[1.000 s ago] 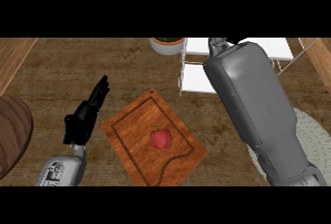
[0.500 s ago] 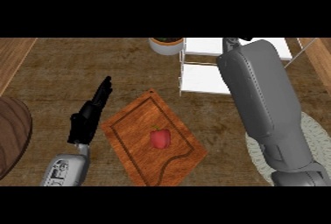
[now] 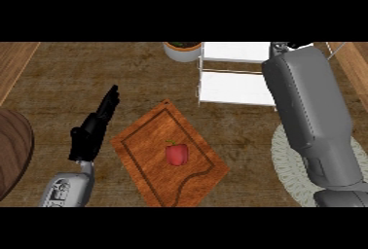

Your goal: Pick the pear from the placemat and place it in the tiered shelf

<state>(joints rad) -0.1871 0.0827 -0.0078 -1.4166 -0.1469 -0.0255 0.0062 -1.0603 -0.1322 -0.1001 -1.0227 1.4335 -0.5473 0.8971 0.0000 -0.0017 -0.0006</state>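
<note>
Dark wood-grain counter (image 3: pixel 86 73), paler wooden strip (image 3: pixel 14 63) along its left edge.

The desk (image 3: pixel 86 73) is dark, coarse-grained wood with a matt finish. The board (image 3: pixel 144 146) is reddish-brown wood, smoother, with a faint sheen. The small red fruit (image 3: pixel 176 154) looks glossy. The placemat (image 3: pixel 285 163) is pale woven cloth with a rough texture. The tiered shelf (image 3: pixel 233 87) has flat, matt white panels in a thin pale frame. The right forearm (image 3: pixel 309 107) is a smooth grey, plastic-looking shell. The left hand (image 3: pixel 92 131) is matt black.
</note>
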